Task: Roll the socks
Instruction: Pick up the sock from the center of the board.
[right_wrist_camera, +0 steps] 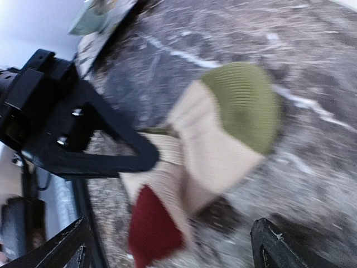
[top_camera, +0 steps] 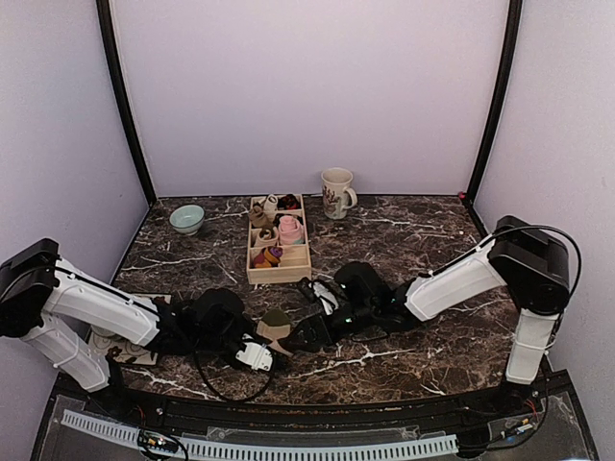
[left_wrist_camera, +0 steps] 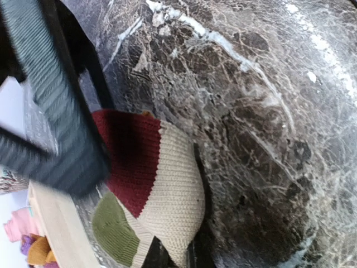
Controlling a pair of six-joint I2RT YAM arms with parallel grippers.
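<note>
One sock (top_camera: pixel 276 322) lies on the table (top_camera: pixel 413 240) at 6 o'clock from the wooden tray (top_camera: pixel 279 276), between the grippers. Only the wrist views show its beige knit with maroon and green patches. The left gripper (right_wrist_camera: pixel 146 159) is closed, pinching the sock's beige edge. The right gripper (right_wrist_camera: pixel 173 229) gapes wide and empty. The tray's compartments hold about six bundles, among them a pink bundle (top_camera: pixel 290 230) and a striped bundle (top_camera: pixel 267 256). One bowl (top_camera: pixel 186 219) sits at the tray's 9 o'clock and one mug (top_camera: pixel 336 192) at its 1 o'clock.

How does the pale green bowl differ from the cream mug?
The pale green bowl is low, wide and plain; the cream mug is taller, narrower and carries a brownish pattern. The mug has a handle; the bowl has none. The bowl stands left of the wooden tray; the mug right of it. Both stand upright on the marble table.
</note>
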